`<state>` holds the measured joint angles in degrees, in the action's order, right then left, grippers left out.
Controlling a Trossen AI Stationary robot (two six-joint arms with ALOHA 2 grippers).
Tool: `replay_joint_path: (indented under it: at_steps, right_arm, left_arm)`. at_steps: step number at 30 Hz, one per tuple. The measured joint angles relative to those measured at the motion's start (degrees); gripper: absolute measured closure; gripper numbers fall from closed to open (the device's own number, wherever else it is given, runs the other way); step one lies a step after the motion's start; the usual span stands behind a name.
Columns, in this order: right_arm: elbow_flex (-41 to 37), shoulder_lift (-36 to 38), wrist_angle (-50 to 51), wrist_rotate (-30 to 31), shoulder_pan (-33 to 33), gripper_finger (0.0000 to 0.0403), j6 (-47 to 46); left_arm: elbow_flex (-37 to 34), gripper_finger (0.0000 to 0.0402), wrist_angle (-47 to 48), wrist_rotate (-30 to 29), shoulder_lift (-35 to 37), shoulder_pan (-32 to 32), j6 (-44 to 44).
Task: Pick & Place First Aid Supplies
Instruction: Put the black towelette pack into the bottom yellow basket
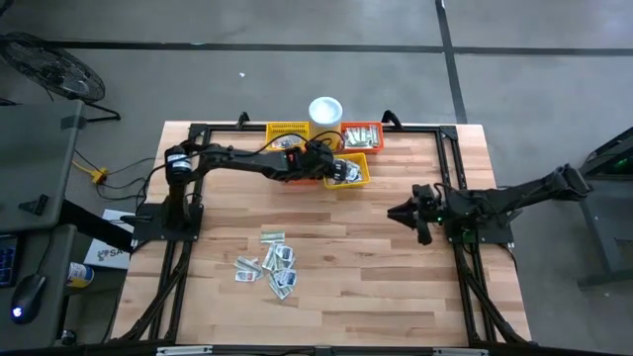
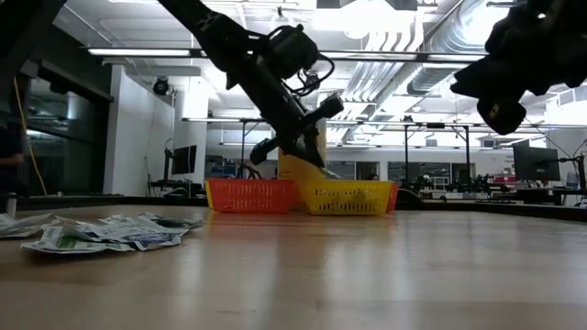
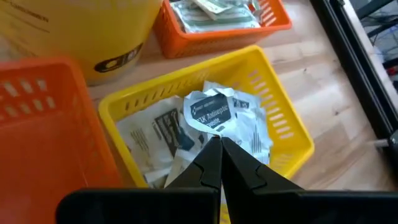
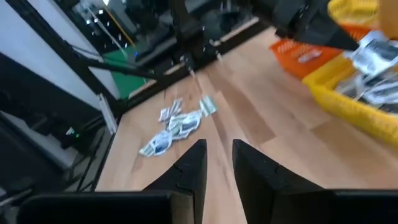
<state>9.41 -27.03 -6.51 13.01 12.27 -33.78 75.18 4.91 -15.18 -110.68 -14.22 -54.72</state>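
The first aid supplies are small white and pale green sachets. A loose pile (image 1: 272, 262) lies flat on the wooden table near its front; it also shows in the right wrist view (image 4: 177, 124). More sachets lie in a yellow basket (image 3: 280, 118) and an orange basket (image 1: 361, 136). My left gripper (image 3: 219, 148) is over the yellow basket, shut on a white printed sachet (image 3: 211, 112). My right gripper (image 4: 217, 162) hovers nearly shut at the table's right side (image 1: 406, 213), with nothing between its fingers. My left gripper pinches the white sachet by its near edge (image 3: 214, 132) between the tips of its two fingers. The fingers slant down from the table's left. The sachet is crumpled and sticks out beyond the fingertips (image 4: 375, 53), over the sachets in the yellow basket.
A yellow tub with a white lid (image 1: 325, 109) and a second yellow basket (image 1: 287, 132) stand at the far edge. Another orange basket (image 3: 43, 130) sits beside the yellow one, under my left arm. A black frame (image 1: 450, 178) runs around the table. Bare wood lies between the pile and the baskets.
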Motion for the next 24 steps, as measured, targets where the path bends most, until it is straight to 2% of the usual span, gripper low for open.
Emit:
replay_joint_path:
  at_steps: [7, 14, 21, 24]
  right_arm:
    - [-2.7, 6.1, -0.2, 3.2, 0.0, 0.0332, 5.1]
    - [-2.8, 7.7, 1.5, 5.3, 0.0, 0.0332, 12.3]
    - [-2.8, 7.6, 1.5, 5.1, 0.0, 0.0332, 11.0]
    - [-2.8, 7.6, 1.5, 4.4, 0.0, 0.0332, 10.4]
  left_arm:
    - [-0.1, 0.0401, -0.1, 2.1, -2.2, 0.0, -1.3]
    - [-0.1, 0.0401, -0.4, 1.2, -3.0, 0.0, -2.3]
    - [-0.1, 0.0399, -0.4, 2.6, -3.0, 0.0, 2.3]
    - [-0.1, 0.0380, -0.3, 4.3, -2.8, -0.1, 4.3]
